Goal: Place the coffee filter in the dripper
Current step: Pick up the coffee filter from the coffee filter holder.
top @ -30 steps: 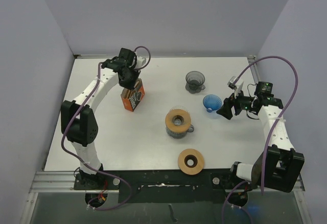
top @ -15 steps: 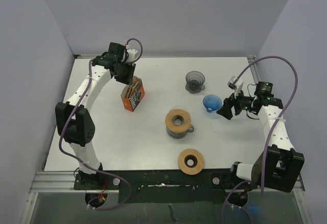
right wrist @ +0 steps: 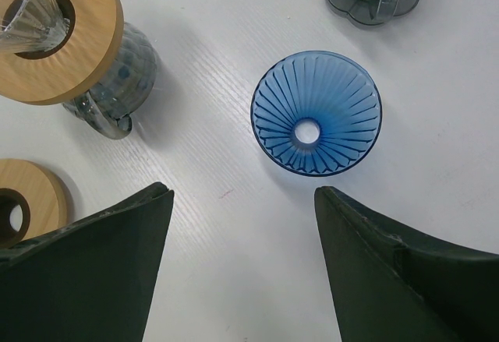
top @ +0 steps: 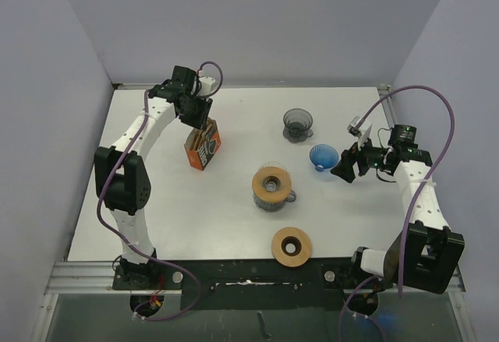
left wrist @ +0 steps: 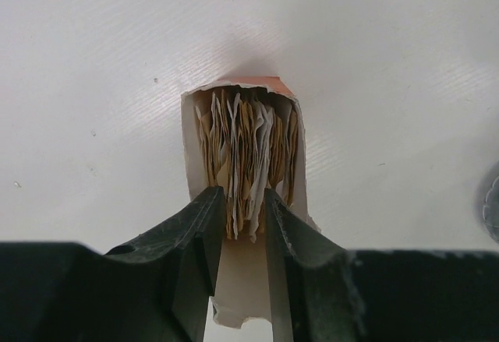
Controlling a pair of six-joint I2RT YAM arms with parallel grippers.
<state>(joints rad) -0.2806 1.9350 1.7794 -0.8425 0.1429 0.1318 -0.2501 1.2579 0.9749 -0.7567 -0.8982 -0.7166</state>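
An orange box (top: 203,149) of brown paper coffee filters (left wrist: 245,143) stands at the back left of the table. My left gripper (top: 195,114) is over its open top. In the left wrist view this gripper (left wrist: 243,206) has its fingers nearly together, above the filters, holding none yet. A blue ribbed dripper (top: 323,156) sits on the table at the right. It also shows in the right wrist view (right wrist: 316,114). My right gripper (right wrist: 243,194) is open and empty just short of it, and in the top view (top: 345,169) it is to the dripper's right.
A grey dripper (top: 297,124) stands behind the blue one. A glass carafe with a wooden collar (top: 272,186) holding a clear dripper stands mid-table. A loose wooden ring (top: 291,245) lies near the front edge. The box's torn white flap (left wrist: 234,280) lies under my left fingers.
My left wrist swung a little left and back, then returned over the filter box. The box, the drippers and the right arm have not moved.
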